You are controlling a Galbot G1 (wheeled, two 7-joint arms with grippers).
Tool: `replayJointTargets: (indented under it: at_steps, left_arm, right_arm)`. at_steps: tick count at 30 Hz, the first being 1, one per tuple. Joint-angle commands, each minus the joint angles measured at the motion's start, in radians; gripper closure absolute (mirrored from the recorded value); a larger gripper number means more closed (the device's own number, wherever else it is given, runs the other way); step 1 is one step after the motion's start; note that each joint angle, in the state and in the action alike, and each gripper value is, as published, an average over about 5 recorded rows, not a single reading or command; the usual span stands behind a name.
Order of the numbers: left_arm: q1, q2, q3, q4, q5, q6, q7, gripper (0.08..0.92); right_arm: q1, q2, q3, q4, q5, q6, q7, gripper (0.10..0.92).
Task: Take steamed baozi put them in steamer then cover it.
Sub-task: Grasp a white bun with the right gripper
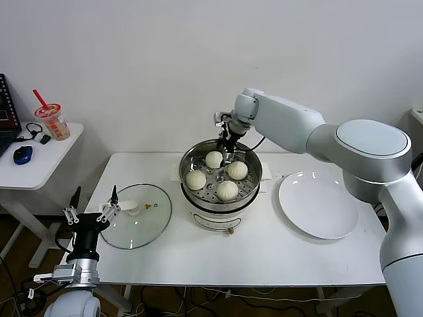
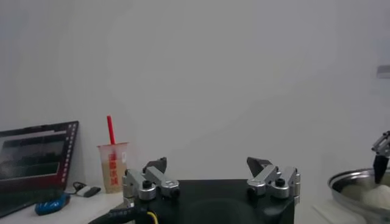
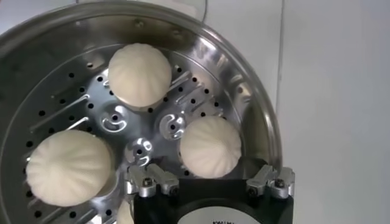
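4 baozi (image 1: 213, 159) in steamer (image 1: 188, 164); R pincer (image 1: 228, 140) open above; lid (image 1: 135, 226) off

The right arm is reaching in from the right side toward the far middle of the scene, its white upper link bending at the elbow and its forearm stretching leftward. The right gripper (image 1: 228, 146) is pointing downward at the far end of that reach, its jaws standing wide apart and holding nothing. The left arm is sitting low at the near left, wrist raised, with the left gripper (image 1: 92, 206) pointing upward, jaws spread and empty.
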Motion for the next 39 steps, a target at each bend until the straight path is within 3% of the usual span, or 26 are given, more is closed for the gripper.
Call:
replayJointTargets:
  at_steps: [1,33,39]
  left_arm:
    - [0.001,0.001,0.003,0.001,0.002,-0.001,0.001,0.177]
    - [0.002,0.001,0.015,0.002,0.006,0.0,0.003,0.177]
    - [0.002,0.001,0.016,0.0,0.006,0.001,0.003,0.177]
  right_arm:
    - [-0.021,0.013,0.032,-0.036,-0.021,0.004,0.006,0.203]
    - [-0.064,0.025,0.098,-0.056,-0.088,0.019,0.005,0.203]
    - [-0.067,0.027,0.104,-0.059,-0.092,0.019,0.004,0.259]
